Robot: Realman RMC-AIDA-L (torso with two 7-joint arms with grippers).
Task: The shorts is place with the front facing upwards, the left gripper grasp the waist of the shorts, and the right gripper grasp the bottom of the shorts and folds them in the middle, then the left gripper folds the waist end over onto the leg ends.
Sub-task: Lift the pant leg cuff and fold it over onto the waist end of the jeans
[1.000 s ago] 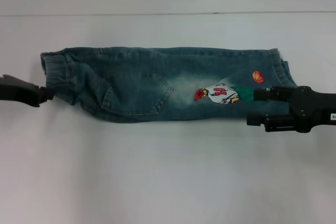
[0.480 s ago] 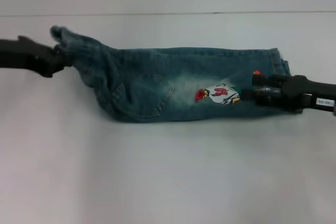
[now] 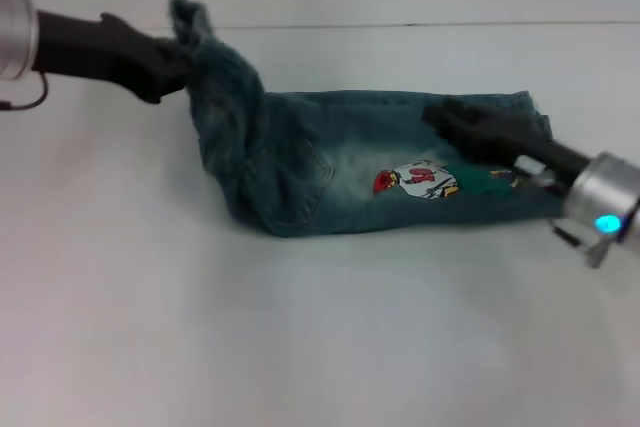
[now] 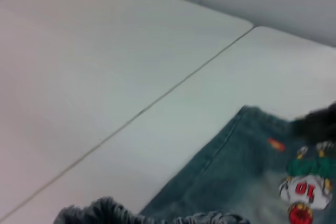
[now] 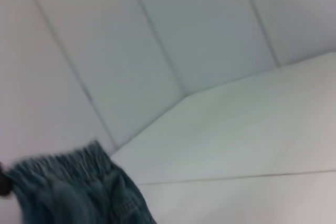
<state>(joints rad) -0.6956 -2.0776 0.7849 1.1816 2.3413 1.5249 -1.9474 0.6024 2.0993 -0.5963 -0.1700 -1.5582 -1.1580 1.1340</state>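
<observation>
White table (image 3: 320, 347) | shorts (image 3: 350, 172) lain across it, already halved lengthwise | right gripper (image 3: 450, 119) hovering over leg ends, jaw state cannot be told | waist of the shorts (image 3: 195, 22) now raised off table, clamped by left gripper (image 3: 170, 65) | fold-over toward hems judged begun.

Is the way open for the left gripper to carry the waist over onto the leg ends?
Probably not yet. The left gripper holds the waist lifted, but the right gripper hovers over the shorts near the leg ends, in the landing spot.
</observation>
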